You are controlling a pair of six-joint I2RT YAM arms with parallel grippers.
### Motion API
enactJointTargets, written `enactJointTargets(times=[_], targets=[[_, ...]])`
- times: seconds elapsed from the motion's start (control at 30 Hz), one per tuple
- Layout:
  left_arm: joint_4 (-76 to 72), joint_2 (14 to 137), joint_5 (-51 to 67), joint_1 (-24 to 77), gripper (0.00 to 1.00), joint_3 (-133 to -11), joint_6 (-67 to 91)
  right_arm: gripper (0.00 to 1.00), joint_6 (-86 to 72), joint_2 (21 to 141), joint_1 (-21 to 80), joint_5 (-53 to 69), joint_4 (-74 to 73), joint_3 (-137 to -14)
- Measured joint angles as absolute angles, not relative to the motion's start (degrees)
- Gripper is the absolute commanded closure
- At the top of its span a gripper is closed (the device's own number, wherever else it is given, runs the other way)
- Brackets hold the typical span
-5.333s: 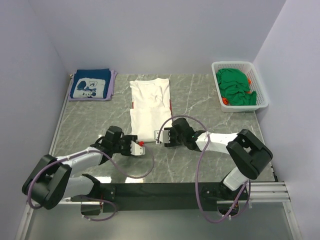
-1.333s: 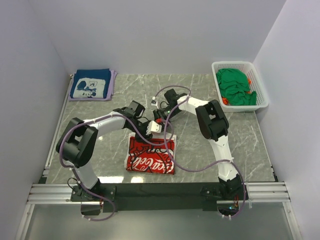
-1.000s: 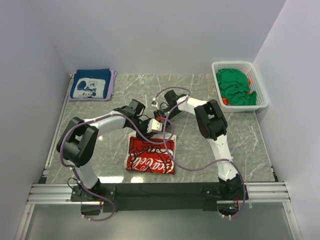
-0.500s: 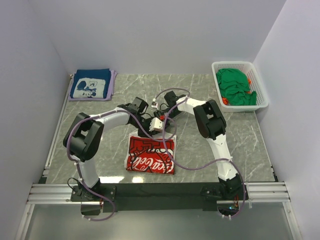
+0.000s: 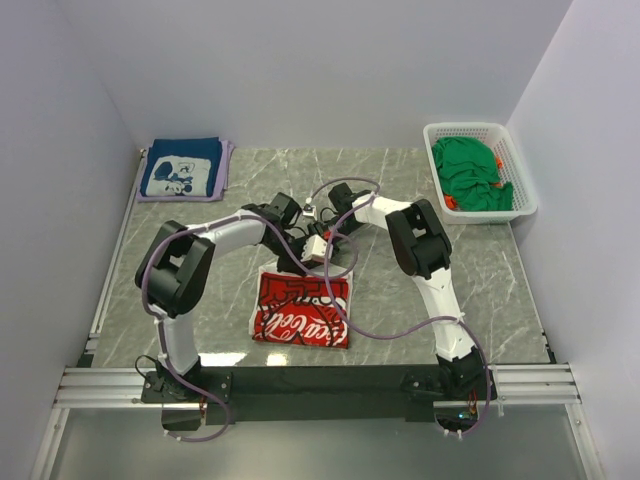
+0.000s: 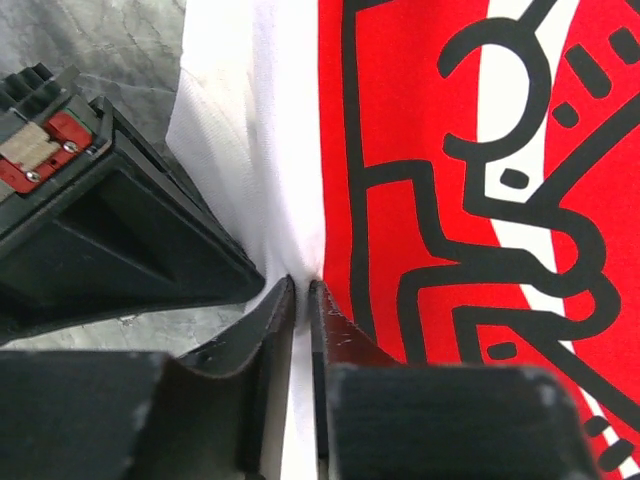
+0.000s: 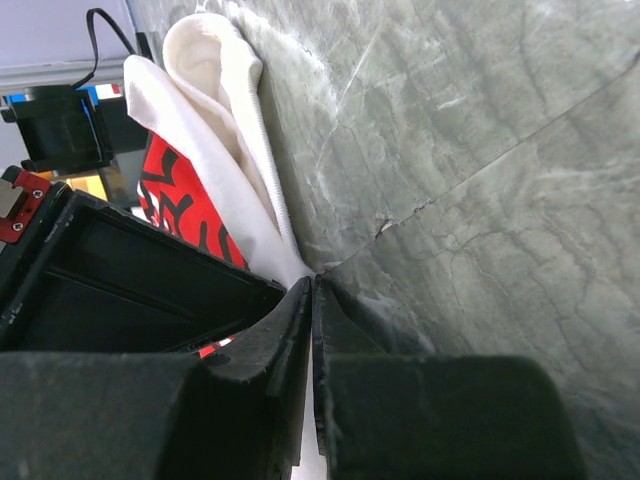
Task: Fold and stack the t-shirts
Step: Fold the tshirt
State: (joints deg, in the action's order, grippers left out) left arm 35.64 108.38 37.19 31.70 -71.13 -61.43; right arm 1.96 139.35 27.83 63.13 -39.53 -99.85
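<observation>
The white t-shirt (image 5: pixel 302 310) lies folded mid-table, its red-and-white print facing up. Both grippers meet at its far edge. My left gripper (image 5: pixel 316 248) is shut on a pinch of white cloth (image 6: pixel 250 150) beside the red print (image 6: pixel 420 160); the left wrist view shows the gripper (image 6: pixel 298 288) with fabric filling the thin gap. My right gripper (image 7: pixel 311 283) is shut on the shirt's white hem (image 7: pixel 240 170) right at the tabletop, and in the top view this gripper (image 5: pixel 322 225) sits just behind the left one. A folded navy t-shirt (image 5: pixel 180 171) rests at the back left. Green t-shirts (image 5: pixel 470 175) fill the basket.
The white lattice basket (image 5: pixel 522 170) stands at the back right against the wall. A lavender cloth edge (image 5: pixel 226 172) shows under the navy shirt. Purple cables (image 5: pixel 345 290) loop over the white shirt. The marble tabletop (image 5: pixel 400 290) is walled on three sides.
The left gripper has closed onto the white cloth and the right one has tightened on the hem. The left arm's elbow has swung rightward. Earlier the shirt lay long, white side up.
</observation>
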Motion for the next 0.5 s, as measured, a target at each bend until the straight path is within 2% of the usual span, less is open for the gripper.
enactJointTargets(times=[0.03,0.3,0.5], targets=[[36.01,108.75,37.19,31.70,0.99,-71.66,-61.19,0.91,1.93,139.39,27.83,63.16,-39.53,-99.88],[35.88,106.67,37.56,31.79,0.99,-70.81,-60.77,0.92,1.83,139.94,27.75,64.23,-39.59,-100.09],[33.19,95.07,37.69,32.84,0.99,-67.70,-60.47,0.93,1.50,140.27,27.77,65.06,-39.53,-100.09]])
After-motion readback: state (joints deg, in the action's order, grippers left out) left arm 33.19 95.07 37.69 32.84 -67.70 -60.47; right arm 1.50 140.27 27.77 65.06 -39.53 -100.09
